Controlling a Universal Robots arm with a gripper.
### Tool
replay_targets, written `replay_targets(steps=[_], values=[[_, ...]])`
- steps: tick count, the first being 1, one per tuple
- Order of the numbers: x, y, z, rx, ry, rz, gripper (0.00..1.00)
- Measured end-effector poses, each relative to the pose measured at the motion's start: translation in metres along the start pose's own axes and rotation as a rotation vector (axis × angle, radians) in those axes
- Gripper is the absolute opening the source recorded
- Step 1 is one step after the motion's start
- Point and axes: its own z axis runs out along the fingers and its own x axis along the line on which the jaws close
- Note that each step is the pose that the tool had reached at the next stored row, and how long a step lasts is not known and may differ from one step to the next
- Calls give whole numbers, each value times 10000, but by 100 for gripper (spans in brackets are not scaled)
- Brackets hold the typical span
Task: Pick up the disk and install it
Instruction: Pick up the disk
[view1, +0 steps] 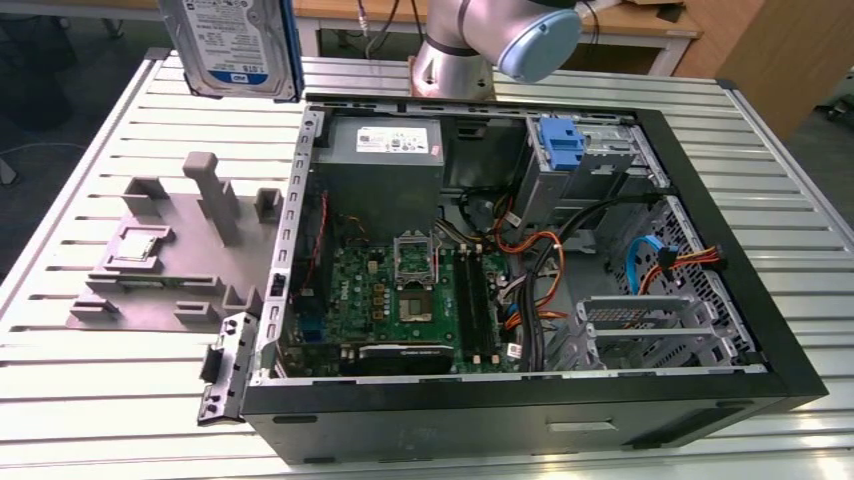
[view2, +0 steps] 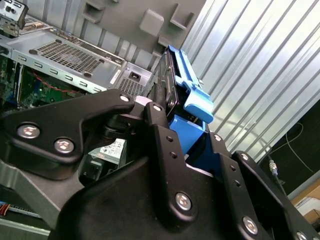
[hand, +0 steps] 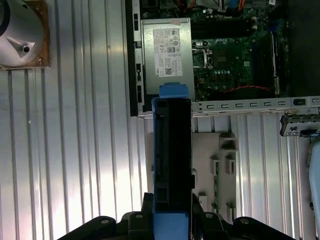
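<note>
The hand (hand: 172, 222) is clamped on one end of the disk (view1: 238, 45), holding it aloft at the exterior view's upper left, above the tabletop (view1: 107, 390) beside the case (view1: 534, 400). The disk looks rigid, fairly heavy and shock-sensitive, so its blue carrier seems the safest hold.

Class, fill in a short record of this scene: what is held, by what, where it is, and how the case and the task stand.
held item: disk, upright, label facing the exterior view
holder: gripper, shut on the disk's blue carrier
disk position: in the air above the table, outside the case
case: open on top, motherboard and power supply exposed
beside case: grey fixture, at the exterior view's left
task: disk picked up, not yet installed
</note>
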Motion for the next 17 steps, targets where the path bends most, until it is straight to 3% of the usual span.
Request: replay_targets(steps=[6, 14, 17], values=[[-43, 19, 0, 0, -5, -1, 37], [-209, 37, 2, -7, -95, -3, 37], [-235, 74, 3, -8, -107, -3, 37]])
